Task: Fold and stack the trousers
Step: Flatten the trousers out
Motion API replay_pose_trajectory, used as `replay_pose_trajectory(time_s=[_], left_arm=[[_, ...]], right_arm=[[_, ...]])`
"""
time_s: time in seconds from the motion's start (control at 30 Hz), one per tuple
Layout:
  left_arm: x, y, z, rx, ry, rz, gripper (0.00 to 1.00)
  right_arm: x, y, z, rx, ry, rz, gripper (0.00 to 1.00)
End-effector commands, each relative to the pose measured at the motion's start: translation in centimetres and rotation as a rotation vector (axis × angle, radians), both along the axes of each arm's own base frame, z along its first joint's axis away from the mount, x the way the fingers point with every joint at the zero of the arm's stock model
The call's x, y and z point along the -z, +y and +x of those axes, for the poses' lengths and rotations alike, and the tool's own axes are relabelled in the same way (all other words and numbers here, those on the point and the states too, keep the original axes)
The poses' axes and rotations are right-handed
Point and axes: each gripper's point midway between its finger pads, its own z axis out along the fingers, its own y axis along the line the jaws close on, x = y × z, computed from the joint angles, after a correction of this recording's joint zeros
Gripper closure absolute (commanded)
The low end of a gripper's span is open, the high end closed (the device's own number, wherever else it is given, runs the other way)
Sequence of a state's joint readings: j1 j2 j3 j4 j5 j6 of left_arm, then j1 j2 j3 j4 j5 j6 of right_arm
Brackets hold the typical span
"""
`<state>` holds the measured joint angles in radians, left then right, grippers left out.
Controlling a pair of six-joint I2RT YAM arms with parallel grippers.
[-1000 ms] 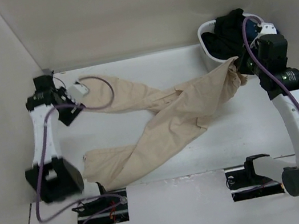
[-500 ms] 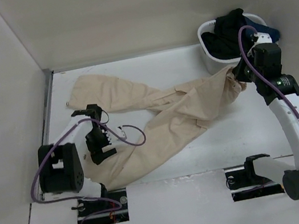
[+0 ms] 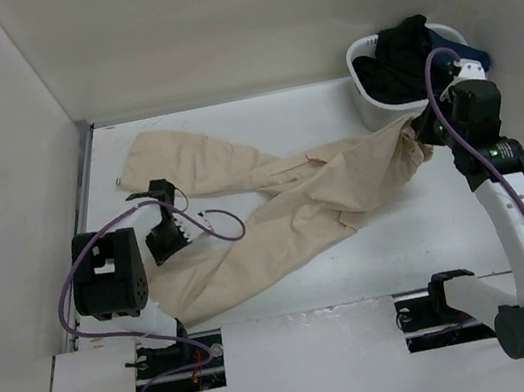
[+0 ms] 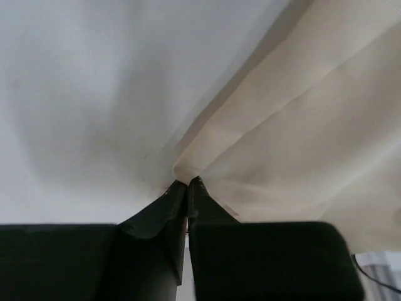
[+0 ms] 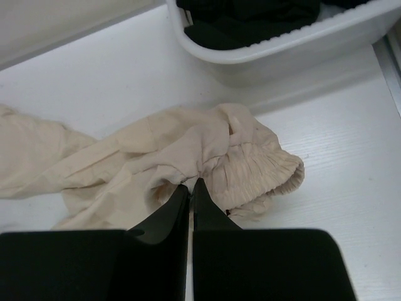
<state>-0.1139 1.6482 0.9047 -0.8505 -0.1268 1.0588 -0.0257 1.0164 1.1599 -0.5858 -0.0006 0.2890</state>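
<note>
The trousers (image 3: 294, 205) lie spread across the white surface (image 3: 418, 219), beige and rumpled. The waist is at the right. One leg runs to the far left corner and the other to the near left, the two crossing near the middle.

The right arm (image 3: 512, 203) reaches up the right side to the waist end. Its jaws are closed tight on a bunch of cloth just beside the gathered elastic waistband (image 5: 263, 166), which is lifted into a crumpled knot.

The left arm (image 3: 108, 274) is folded low at the left edge. Its jaws are fully closed too, pinching the outer edge of the near leg – in the wrist view the cloth draws up to a small peak right at the tips.

A white basket (image 3: 368, 106) stands at the far right corner, just beyond the waist end. It holds dark garments (image 3: 404, 49) – black, with a little dark blue showing at the right rim.
</note>
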Motion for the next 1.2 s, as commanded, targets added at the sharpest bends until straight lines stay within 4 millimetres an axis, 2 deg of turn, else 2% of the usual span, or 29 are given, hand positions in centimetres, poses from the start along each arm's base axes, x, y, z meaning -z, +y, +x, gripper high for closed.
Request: replay_pose_trajectory(time_s=[0.0, 0.03, 0.1, 0.17, 0.23, 0.37, 0.47, 0.57, 0.63, 0.73, 0.77, 0.83, 0.9, 0.97, 1.03, 1.07, 1.1, 1.13, 1.17], left_arm=[[-3.9, 5.0, 8.5, -0.207, -0.382, 0.014, 1.0], [-7.0, 7.3, 11.1, -0.274, -0.498, 0.03, 1.0], [-12.6, 10.8, 13.9, -0.361, -0.632, 0.041, 1.0], [-16.4, 12.8, 14.8, -0.405, -0.681, 0.04, 0.99], [-19.2, 14.1, 15.3, -0.433, -0.727, 0.04, 0.98], [-21.8, 15.8, 15.1, -0.456, -0.791, 0.07, 0.96], [-22.6, 17.4, 14.4, -0.469, -0.811, 0.099, 0.96], [-24.0, 19.2, 13.3, -0.483, -0.837, 0.133, 0.95], [-24.7, 19.5, 12.3, -0.468, -0.835, 0.149, 0.94], [-25.0, 18.5, 10.4, -0.414, -0.79, 0.157, 0.91], [-24.7, 17.7, 10.0, -0.395, -0.773, 0.145, 0.91], [-23.3, 15.5, 10.6, -0.34, -0.747, 0.105, 0.89], [-21.2, 14.1, 12.9, -0.304, -0.725, 0.076, 0.88], [-18.8, 13.3, 15.7, -0.292, -0.686, 0.058, 0.88], [-15.4, 13.4, 18.8, -0.303, -0.613, 0.06, 0.85], [-13.8, 13.9, 20.1, -0.319, -0.576, 0.073, 0.81], [-12.4, 14.6, 21.1, -0.338, -0.542, 0.094, 0.72], [-11.6, 15.2, 21.8, -0.358, -0.523, 0.113, 0.59], [-11.6, 15.5, 22.4, -0.376, -0.526, 0.122, 0.4]], right_arm=[[-10.4, 0.9, 1.0, -0.058, -0.344, 0.007, 1.0], [-13.1, 1.0, 0.7, -0.074, -0.431, 0.004, 1.0], [-17.2, 1.2, 0.2, -0.109, -0.562, 0.004, 0.99], [-18.9, 1.4, 0.6, -0.146, -0.604, 0.022, 0.98], [-18.8, 1.6, 1.5, -0.161, -0.597, 0.05, 0.99], [-17.7, 1.7, 2.1, -0.165, -0.588, 0.089, 0.99], [-17.6, 0.1, 1.4, -0.113, -0.595, 0.112, 0.99], [-19.5, -0.1, -0.9, -0.111, -0.667, 0.08, 0.99], [-20.9, 1.1, -2.5, -0.173, -0.722, 0.055, 0.99], [-22.4, 2.6, -4.5, -0.248, -0.782, 0.046, 0.99], [-22.4, 2.6, -4.8, -0.247, -0.785, 0.046, 0.99], [-21.5, 2.4, -4.5, -0.234, -0.755, 0.052, 0.98], [-19.3, 1.7, -2.7, -0.198, -0.677, 0.07, 0.98], [-16.6, 2.0, -0.3, -0.202, -0.567, 0.111, 0.98], [-11.9, 2.5, 3.5, -0.191, -0.37, 0.17, 0.93], [-10.4, 2.7, 4.7, -0.181, -0.304, 0.188, 0.87], [-8.2, 3.0, 6.2, -0.164, -0.211, 0.205, 0.65], [-6.4, 3.8, 7.2, -0.16, -0.132, 0.209, 0.37], [-5.2, 4.3, 8.0, -0.155, -0.074, 0.197, 0.05]])
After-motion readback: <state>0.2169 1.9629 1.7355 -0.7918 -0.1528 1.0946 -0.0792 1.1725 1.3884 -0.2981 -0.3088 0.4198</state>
